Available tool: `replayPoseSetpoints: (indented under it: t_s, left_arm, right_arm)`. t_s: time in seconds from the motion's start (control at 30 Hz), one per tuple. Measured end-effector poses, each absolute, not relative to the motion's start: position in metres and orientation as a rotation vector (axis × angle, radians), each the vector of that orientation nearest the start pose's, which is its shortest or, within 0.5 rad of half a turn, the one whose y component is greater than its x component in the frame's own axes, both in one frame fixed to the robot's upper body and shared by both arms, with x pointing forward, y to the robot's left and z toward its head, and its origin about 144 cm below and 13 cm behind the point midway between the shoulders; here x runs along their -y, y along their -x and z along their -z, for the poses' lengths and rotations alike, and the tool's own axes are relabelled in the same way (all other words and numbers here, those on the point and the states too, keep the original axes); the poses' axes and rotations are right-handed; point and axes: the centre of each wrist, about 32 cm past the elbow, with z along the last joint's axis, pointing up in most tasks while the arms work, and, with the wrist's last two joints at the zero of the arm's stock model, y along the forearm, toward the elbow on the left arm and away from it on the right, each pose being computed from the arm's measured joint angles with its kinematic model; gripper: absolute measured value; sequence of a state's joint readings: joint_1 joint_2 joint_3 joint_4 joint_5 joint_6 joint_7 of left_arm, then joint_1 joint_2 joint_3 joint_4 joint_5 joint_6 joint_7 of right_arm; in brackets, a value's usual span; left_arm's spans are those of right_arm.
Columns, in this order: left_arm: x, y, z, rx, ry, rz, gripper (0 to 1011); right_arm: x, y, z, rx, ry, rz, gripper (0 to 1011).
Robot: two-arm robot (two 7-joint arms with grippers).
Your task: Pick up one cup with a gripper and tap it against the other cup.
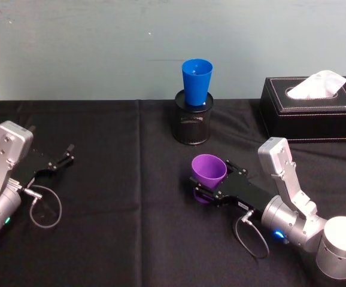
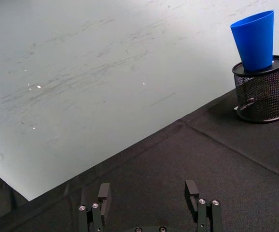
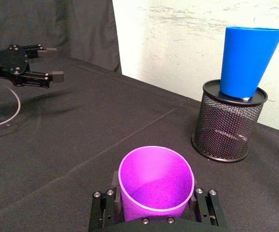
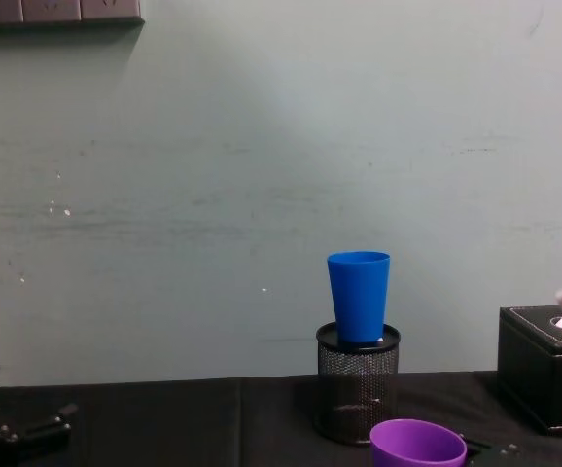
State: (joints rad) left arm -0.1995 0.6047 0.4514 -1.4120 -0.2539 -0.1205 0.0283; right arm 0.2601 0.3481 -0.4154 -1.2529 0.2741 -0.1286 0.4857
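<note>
The purple cup (image 1: 208, 170) sits low over the black cloth at the centre right, mouth up and slightly tilted. My right gripper (image 1: 215, 179) is closing on it, one black finger on each side of its wall. In the right wrist view the purple cup (image 3: 156, 180) fills the gap of the right gripper (image 3: 155, 205). The blue cup (image 1: 197, 81) stands upright on top of an upturned black mesh pen holder (image 1: 192, 123) behind it, a hand's length farther back. My left gripper (image 1: 63, 159) rests open at the far left, holding nothing.
A black tissue box (image 1: 310, 107) with a white tissue stands at the back right, close to the pen holder. The black cloth (image 1: 119, 203) covers the table up to a pale wall. A cable loop (image 1: 44, 206) lies by the left arm.
</note>
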Motion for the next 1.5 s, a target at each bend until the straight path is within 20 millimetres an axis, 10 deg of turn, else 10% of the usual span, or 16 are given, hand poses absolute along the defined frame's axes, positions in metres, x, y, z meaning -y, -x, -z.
replayPoseSetpoints:
  t_s: [0.33, 1.1, 1.5]
  left_arm:
    - [-0.31, -0.489, -1.14, 0.285, -0.304, -1.248, 1000]
    - [-0.31, -0.489, -1.14, 0.285, -0.305, -1.248, 1000]
    - [-0.31, -0.489, -1.14, 0.285, -0.304, -1.248, 1000]
  right_arm:
    - [0.246, -0.511, -1.122, 0.06, 0.158, 0.794, 723]
    - [0.241, -0.507, -1.221, 0.064, 0.18, 0.733, 723]
    - [0.239, -0.507, -1.23, 0.065, 0.186, 0.73, 723]
